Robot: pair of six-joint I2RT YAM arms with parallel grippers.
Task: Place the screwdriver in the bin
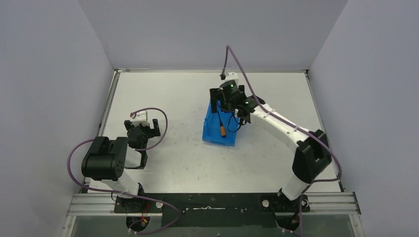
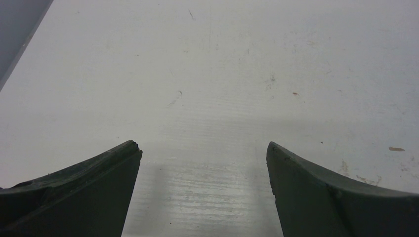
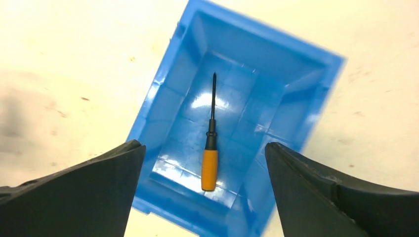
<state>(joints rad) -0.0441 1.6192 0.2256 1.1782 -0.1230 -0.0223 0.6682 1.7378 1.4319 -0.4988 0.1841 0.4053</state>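
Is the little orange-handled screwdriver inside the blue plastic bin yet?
Inside: the orange-handled screwdriver lies flat on the floor of the blue plastic bin.

soft, even light in the overhead view; the right wrist view is yellowish and slightly blurred, with white glare on the floor of the bin (image 3: pixel 296 103).

The bin (image 3: pixel 170 94) is blue plastic, smooth and glossy, with white reflections of light on its floor. The screwdriver (image 3: pixel 211 136) has a smooth orange handle with a soft shine, and a thin black shaft. The table (image 2: pixel 207 74) is matt white, a little scratched and stained. The fingers (image 2: pixel 74 192) look dark and matt.
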